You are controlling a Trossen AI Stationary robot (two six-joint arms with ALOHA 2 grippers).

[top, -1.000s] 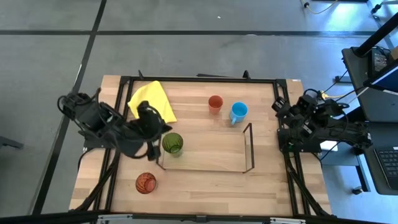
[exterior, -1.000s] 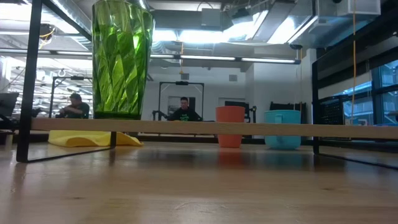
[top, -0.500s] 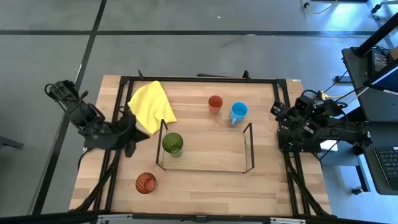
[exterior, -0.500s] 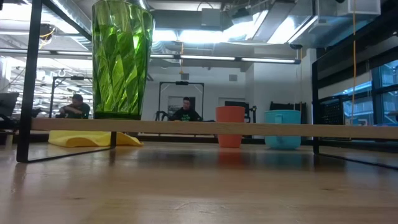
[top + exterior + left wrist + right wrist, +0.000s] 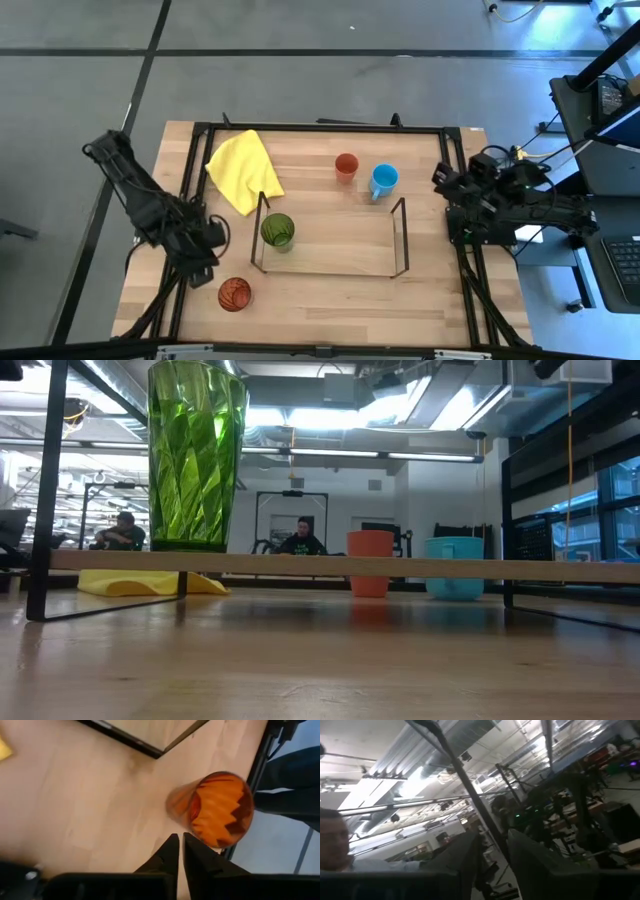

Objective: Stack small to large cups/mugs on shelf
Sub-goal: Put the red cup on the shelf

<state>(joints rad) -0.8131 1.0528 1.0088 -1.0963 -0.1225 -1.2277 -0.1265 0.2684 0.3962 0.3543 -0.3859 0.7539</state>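
The translucent green tumbler (image 5: 277,231) stands upright on the left end of the wire shelf (image 5: 330,272), and it also shows in the low view (image 5: 195,455). The red-orange patterned cup (image 5: 234,294) stands on the table near the front left. The plain orange cup (image 5: 346,166) and the light blue mug (image 5: 383,181) stand on the table behind the shelf. My left gripper (image 5: 207,264) is shut and empty, just left of and behind the patterned cup (image 5: 220,810). My right gripper (image 5: 444,179) waits at the table's right edge, slightly open.
A yellow cloth (image 5: 243,170) lies at the far left of the table. A black frame (image 5: 320,127) runs round the table top. The shelf's middle and right part are bare. People sit in the room beyond the table (image 5: 303,538).
My left gripper has drawn back from the green tumbler toward the table's left edge, then gone toward the near edge and the red-orange patterned cup. The tumbler has stayed upright on the shelf.
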